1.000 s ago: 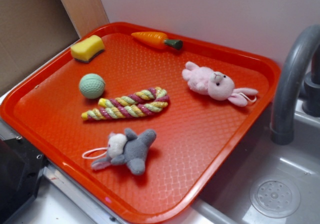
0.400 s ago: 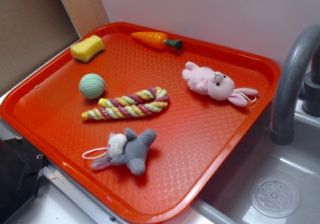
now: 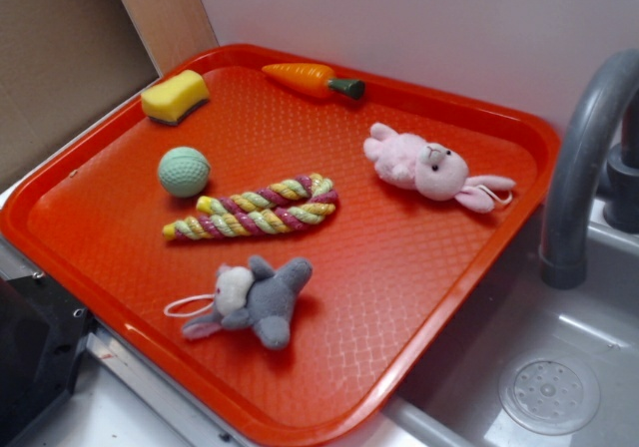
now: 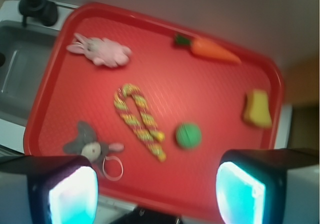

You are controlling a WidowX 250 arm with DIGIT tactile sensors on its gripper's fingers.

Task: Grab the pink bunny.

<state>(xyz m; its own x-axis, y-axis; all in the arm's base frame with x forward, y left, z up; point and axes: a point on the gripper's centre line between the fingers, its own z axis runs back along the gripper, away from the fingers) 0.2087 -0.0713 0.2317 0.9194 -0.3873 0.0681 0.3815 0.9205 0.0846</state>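
Wrist view is showing your jaws [image 4: 155,191] standing wide open at the bottom of the frame, gripping nothing, high above the red tray [image 4: 210,91]. You are looking at the approach step, by my reading: nothing is being touched yet and the bunny is lying untouched.

Working outward from the jaws, the grey plush [image 4: 90,144] is sitting nearest, close by the left pad, with the rope toy [image 4: 139,120] and green ball [image 4: 188,135] just past it. Beyond those, the bunny [image 4: 102,50] is lying on its side near the tray's far left corner in this view, well apart from the jaws and up-left of them, close to the sink side.

Exterior view is showing the same bunny [image 3: 429,168] resting near the tray's faucet-side rim, ears trailing toward the edge.

Next you are needing to travel across the tray past the grey plush, centre over the pink body, and then descend with the jaws open.
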